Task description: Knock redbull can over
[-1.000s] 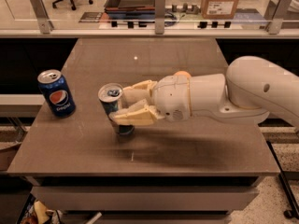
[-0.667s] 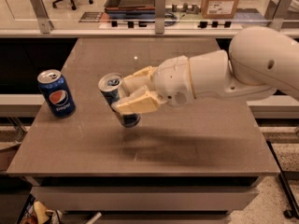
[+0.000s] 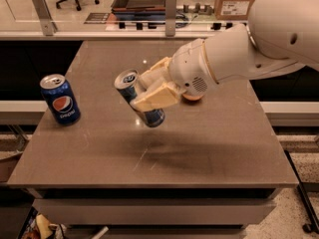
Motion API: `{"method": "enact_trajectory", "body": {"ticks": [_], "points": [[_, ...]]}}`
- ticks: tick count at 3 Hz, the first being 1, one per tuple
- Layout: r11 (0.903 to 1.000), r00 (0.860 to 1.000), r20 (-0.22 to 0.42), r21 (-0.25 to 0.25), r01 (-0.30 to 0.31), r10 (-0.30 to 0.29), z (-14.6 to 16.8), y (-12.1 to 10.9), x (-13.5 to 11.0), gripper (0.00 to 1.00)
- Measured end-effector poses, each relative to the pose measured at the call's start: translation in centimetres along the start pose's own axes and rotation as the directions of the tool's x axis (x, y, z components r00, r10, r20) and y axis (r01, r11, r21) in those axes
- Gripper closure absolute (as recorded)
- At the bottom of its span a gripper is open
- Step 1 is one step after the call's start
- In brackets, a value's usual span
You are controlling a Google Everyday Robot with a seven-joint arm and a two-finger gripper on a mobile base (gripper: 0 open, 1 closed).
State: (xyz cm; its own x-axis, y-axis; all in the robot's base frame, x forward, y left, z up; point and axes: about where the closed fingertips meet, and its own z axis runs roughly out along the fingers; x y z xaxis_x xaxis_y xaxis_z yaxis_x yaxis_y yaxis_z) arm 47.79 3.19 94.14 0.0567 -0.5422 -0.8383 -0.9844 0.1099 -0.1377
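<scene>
The redbull can (image 3: 138, 97), slim, blue and silver with a silver top, is held off the grey table (image 3: 149, 148), tilted with its top leaning to the upper left. My gripper (image 3: 152, 88) is shut on the redbull can around its middle, with cream fingers (image 3: 155, 97) across its front. The white arm reaches in from the right. The can's shadow lies on the table below it.
A wider dark-blue Pepsi can (image 3: 60, 99) stands upright near the table's left edge. Behind the table runs a glass partition with metal posts (image 3: 171, 6). A cardboard box (image 3: 237, 0) and an office chair sit further back.
The gripper has lifted the redbull can off the table and moved up and right. The can has tilted further, its top leaning left. The Pepsi can has not moved.
</scene>
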Motion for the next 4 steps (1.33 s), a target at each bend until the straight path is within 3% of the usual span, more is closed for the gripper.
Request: {"method": "enact_trajectory", "body": {"ticks": [2,3,4], "points": [[0.9978,0.989,-0.151,0.066,-0.001,0.011,-1.0,1.4,1.8,1.0],[0.9965,0.972,-0.234,0.081,0.018,0.001,-0.5,2.3,2.4,1.0],[0.998,0.951,-0.309,0.057,0.028,-0.01,1.0,3.1,3.3,1.0]]}}
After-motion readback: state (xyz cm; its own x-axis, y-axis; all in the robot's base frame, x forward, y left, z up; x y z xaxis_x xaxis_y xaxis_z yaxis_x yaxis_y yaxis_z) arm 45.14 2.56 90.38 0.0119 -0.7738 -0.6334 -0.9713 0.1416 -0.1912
